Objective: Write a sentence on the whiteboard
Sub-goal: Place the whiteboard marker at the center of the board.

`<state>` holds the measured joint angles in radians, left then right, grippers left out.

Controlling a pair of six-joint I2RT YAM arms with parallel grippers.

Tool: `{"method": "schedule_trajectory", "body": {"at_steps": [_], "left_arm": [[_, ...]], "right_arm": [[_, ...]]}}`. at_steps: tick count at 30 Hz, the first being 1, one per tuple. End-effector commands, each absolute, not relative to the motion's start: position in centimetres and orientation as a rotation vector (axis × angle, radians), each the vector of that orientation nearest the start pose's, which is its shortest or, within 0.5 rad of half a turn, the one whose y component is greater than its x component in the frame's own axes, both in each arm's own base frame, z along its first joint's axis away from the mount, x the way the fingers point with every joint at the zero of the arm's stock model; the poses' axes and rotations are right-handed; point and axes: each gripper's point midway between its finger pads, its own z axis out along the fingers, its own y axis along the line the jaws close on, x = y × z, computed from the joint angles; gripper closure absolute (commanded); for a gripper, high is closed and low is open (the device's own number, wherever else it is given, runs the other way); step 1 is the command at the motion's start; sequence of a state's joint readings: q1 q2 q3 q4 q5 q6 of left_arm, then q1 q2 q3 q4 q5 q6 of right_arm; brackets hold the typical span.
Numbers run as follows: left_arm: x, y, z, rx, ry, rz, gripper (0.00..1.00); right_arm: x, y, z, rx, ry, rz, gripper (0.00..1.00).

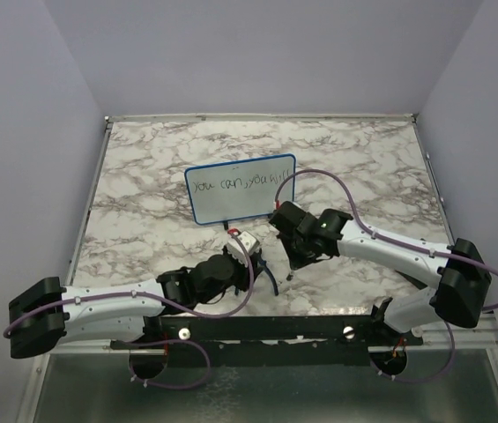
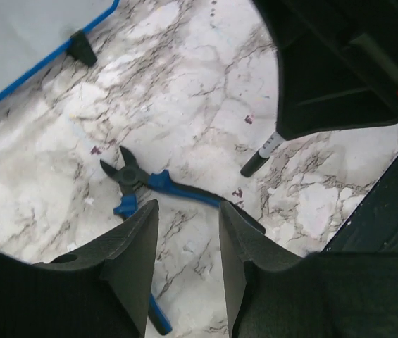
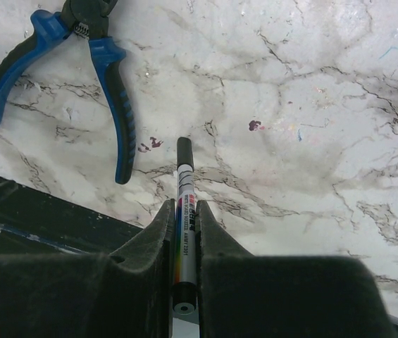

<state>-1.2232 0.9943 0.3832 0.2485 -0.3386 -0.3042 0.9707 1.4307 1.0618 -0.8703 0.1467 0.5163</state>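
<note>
- The whiteboard stands propped on its small black feet at the middle of the desk, just beyond both my arms, with its face towards me
- The sentence runs in one line of thin black handwriting across its upper part, roughly "you can, you will"; the last word reaches the right frame, so I judge the writing about finished
- The board looks light and stiff with a slick face; I expect it to slide or tip back under a push, so any hold belongs on the blue frame edge, not on the written face, which would smear
- My right jaws are closed tight on the marker, gripping the barrel near its back end, its black end pointing at the desk, apart from the board
- My left jaws stand parted and hold nothing, hovering over the blue-handled pliers, which lie flat on the desk near the marker's end
</note>
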Motion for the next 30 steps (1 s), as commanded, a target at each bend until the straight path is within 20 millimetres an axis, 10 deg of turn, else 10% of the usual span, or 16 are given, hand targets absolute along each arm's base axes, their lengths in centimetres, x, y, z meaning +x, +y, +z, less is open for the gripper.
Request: {"method": "schedule_trajectory", "body": {"at_steps": [1, 7, 17, 30], "left_arm": [[15.8, -25.8, 10.0, 0.491, 2.019, -0.606, 0.6], [17.3, -25.2, 11.3, 0.409, 2.067, -0.588, 0.59], [21.0, -22.9, 15.6, 0.273, 2.091, -0.607, 0.55], [22.4, -21.2, 17.0, 0.243, 2.13, -0.579, 0.47]], "right_arm": [[14.7, 20.0, 5.7, -0.615, 2.834, -0.085, 0.99], [14.8, 20.6, 5.9, -0.578, 2.832, -0.048, 0.99], [18.6, 22.1, 13.9, -0.459, 2.618, 0.033, 0.99], [24.3, 19.1, 14.6, -0.066, 2.405, 0.298, 0.99]]}}
